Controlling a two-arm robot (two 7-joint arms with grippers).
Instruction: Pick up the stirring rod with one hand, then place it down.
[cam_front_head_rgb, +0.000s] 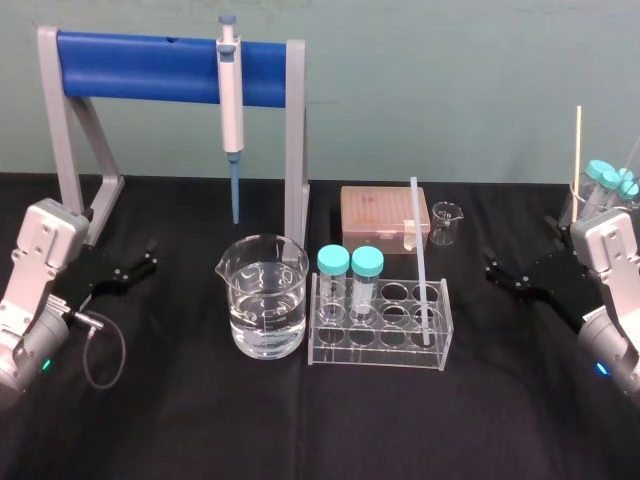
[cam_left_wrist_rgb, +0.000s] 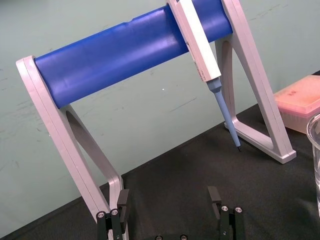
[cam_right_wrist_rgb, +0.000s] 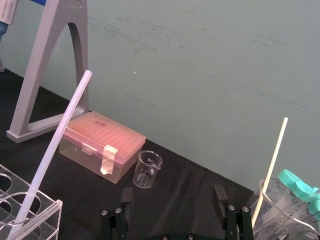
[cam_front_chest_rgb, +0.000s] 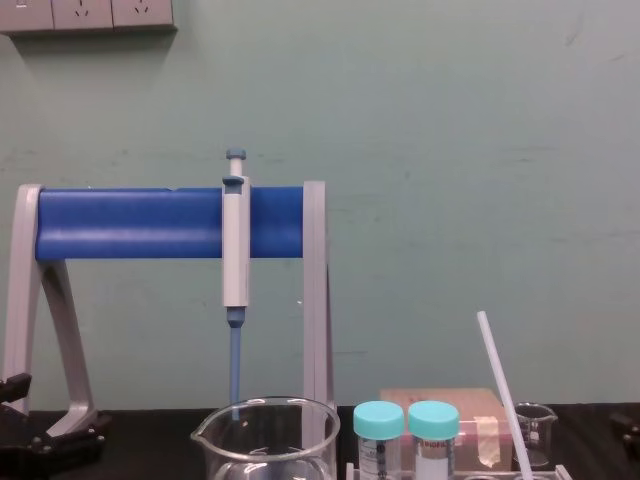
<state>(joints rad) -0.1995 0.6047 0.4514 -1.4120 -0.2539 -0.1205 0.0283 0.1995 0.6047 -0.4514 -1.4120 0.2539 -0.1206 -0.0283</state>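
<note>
The stirring rod (cam_front_head_rgb: 421, 262) is a white translucent stick standing tilted in the right end of the clear tube rack (cam_front_head_rgb: 380, 345), its top leaning toward the back. It also shows in the right wrist view (cam_right_wrist_rgb: 55, 145) and the chest view (cam_front_chest_rgb: 503, 395). My right gripper (cam_front_head_rgb: 492, 268) hovers low at the table's right, to the right of the rack, pointing left, open and holding nothing (cam_right_wrist_rgb: 172, 197). My left gripper (cam_front_head_rgb: 150, 260) rests at the table's left, open and holding nothing (cam_left_wrist_rgb: 167, 200), facing the stand.
A pipette (cam_front_head_rgb: 231, 95) hangs on the blue-barred stand (cam_front_head_rgb: 150, 65). A large beaker of water (cam_front_head_rgb: 264, 297) sits left of the rack, which holds two teal-capped tubes (cam_front_head_rgb: 350, 280). Behind are a pink tip box (cam_front_head_rgb: 385, 215) and small beaker (cam_front_head_rgb: 446, 223). A beaker with capped tubes and a thin stick (cam_front_head_rgb: 578, 150) stands far right.
</note>
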